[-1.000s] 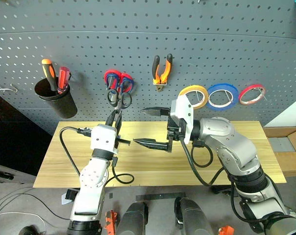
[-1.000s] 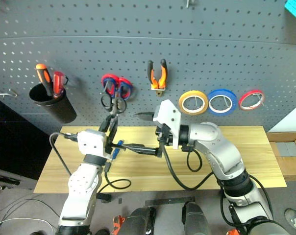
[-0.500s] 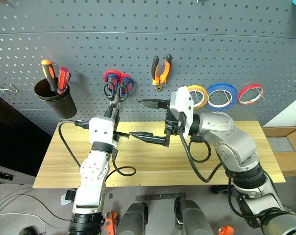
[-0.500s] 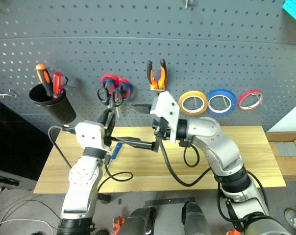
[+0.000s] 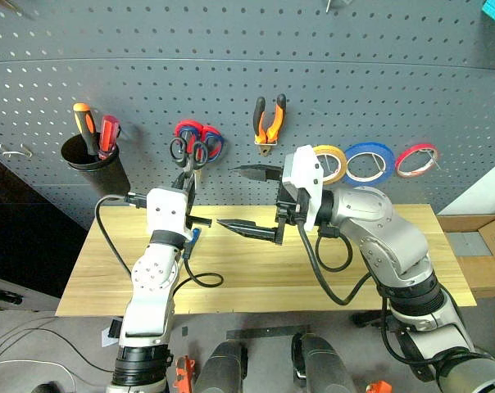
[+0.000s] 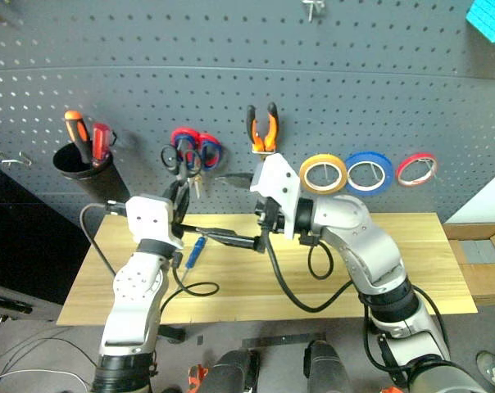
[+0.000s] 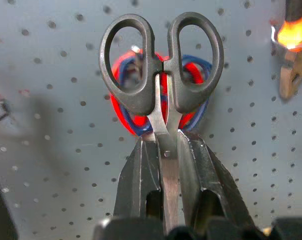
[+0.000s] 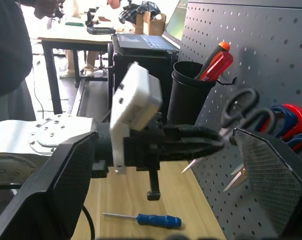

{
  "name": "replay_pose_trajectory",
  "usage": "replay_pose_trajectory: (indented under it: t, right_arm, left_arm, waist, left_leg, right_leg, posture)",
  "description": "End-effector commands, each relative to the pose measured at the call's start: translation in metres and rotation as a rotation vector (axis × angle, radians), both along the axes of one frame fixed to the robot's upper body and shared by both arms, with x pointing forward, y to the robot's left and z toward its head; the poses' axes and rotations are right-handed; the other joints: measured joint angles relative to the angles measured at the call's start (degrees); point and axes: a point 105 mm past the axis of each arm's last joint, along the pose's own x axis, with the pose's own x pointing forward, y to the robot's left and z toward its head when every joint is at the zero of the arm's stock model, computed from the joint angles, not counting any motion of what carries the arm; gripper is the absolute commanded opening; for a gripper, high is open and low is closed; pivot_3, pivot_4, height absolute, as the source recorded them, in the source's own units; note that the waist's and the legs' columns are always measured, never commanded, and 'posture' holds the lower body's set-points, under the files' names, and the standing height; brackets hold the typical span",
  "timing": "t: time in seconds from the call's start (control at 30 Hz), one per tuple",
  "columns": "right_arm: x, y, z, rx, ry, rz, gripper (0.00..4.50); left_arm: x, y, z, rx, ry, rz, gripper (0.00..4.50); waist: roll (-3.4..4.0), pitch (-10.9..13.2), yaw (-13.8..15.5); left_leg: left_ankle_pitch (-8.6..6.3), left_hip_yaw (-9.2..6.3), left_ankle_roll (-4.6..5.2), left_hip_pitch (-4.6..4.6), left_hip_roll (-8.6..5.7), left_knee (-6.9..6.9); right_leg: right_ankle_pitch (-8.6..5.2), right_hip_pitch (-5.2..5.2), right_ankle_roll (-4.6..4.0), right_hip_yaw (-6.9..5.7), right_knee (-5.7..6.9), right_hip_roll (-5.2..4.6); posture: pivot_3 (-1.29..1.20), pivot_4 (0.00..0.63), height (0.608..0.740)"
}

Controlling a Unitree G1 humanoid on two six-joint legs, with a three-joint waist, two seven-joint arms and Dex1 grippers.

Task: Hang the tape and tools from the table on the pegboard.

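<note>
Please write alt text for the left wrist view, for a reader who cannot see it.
The left end effector is shut on the blades of black-handled scissors, handles pointing away toward the grey pegboard. Directly behind them hang red-and-blue-handled scissors, and orange-handled pliers hang off to one side.

You're facing a dark grey-blue pegboard [image 5: 395, 74] dotted with a regular grid of small pale holes, above a table [image 5: 256, 270] of pale yellow wood with visible grain. On the board you have rings in yellow [image 5: 331, 161], blue [image 5: 372, 161] and red [image 5: 417, 160], orange-and-black pliers [image 5: 270, 120], red-and-blue scissors [image 5: 208, 141] behind the black-handled steel scissors [image 7: 163, 75], and a black cup [image 5: 92, 164] holding an orange and a red handle. The blue-handled screwdriver [image 8: 150, 220] has what looks like a silver shaft.
</note>
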Motion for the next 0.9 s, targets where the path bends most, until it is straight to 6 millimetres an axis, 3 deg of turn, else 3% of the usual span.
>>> replay_pose_trajectory:
  t: [0.03,0.17,0.27,0.37,0.47,0.67,0.73,0.9]
  right_arm:
    - [-0.003,0.003,0.011,0.021,-0.050,0.016,4.50]
    - [-0.002,0.004,0.010,0.022,-0.048,0.015,4.50]
    - [-0.003,0.005,0.009,0.020,-0.047,0.014,4.50]
    - [-0.003,0.004,0.008,0.015,-0.047,0.007,4.50]
    - [-0.002,0.003,0.008,0.013,-0.047,0.001,4.50]
    - [-0.002,0.001,0.007,0.009,-0.047,-0.005,4.50]
    - [-0.002,0.000,0.006,0.006,-0.043,-0.003,4.50]
    - [-0.006,-0.002,0.000,-0.019,-0.020,0.016,4.50]
  left_arm:
    - [0.012,-0.004,0.011,0.003,-0.036,-0.027,0.15]
    - [0.032,-0.002,0.008,0.016,-0.004,-0.018,0.15]
    - [0.055,0.012,-0.002,-0.049,0.105,0.076,0.15]
    - [0.064,0.016,-0.004,-0.070,0.145,0.091,0.15]
    - [0.062,0.017,0.000,-0.054,0.109,0.093,1.06]
    - [0.053,0.033,-0.014,-0.099,0.157,0.123,2.99]
    - [0.045,0.042,-0.028,-0.100,0.223,0.131,2.99]
    - [0.018,0.072,-0.096,-0.095,0.581,0.184,2.99]
  waist:
    - [-0.01,0.0,0.0]
    - [-0.04,0.0,0.0]
    - [-0.05,0.0,0.0]
    - [-0.10,-0.2,-0.2]
    - [-0.09,-0.2,-0.5]
    - [-0.09,-0.2,-0.5]
    - [-0.09,-0.2,-0.5]
    - [-0.08,-0.2,-0.8]
  left_leg:
    - [0.00,0.00,0.00,0.00,0.00,0.02]
    - [0.01,0.00,-0.01,0.00,-0.01,0.05]
    - [0.01,0.03,-0.01,0.01,-0.02,0.06]
    - [0.01,0.05,-0.01,0.03,-0.03,0.10]
    - [0.01,0.13,-0.01,0.09,-0.02,0.09]
    - [0.02,0.13,-0.04,0.09,-0.01,0.12]
    - [0.02,0.13,-0.03,0.09,-0.02,0.18]
    - [-0.02,0.14,0.02,0.10,-0.01,0.22]
  right_leg:
    - [0.00,0.00,0.00,0.00,0.00,0.00]
    - [0.00,0.00,0.00,-0.01,0.07,0.00]
    - [0.00,-0.02,0.00,0.02,0.10,0.00]
    - [0.00,-0.02,0.00,0.04,0.17,0.00]
    - [0.00,-0.05,0.00,0.11,0.22,-0.01]
    - [0.00,-0.12,0.00,0.11,0.41,-0.03]
    - [0.00,-0.11,0.00,0.11,0.43,-0.04]
    - [-0.01,-0.11,0.00,0.12,0.50,-0.04]
  posture:
    - [-0.01,0.169,0.740]
    - [-0.01,0.168,0.740]
    - [-0.02,0.169,0.740]
    - [-0.02,0.171,0.740]
    - [-0.03,0.172,0.740]
    - [-0.02,0.173,0.740]
    - [-0.02,0.174,0.740]
    - [-0.01,0.197,0.740]
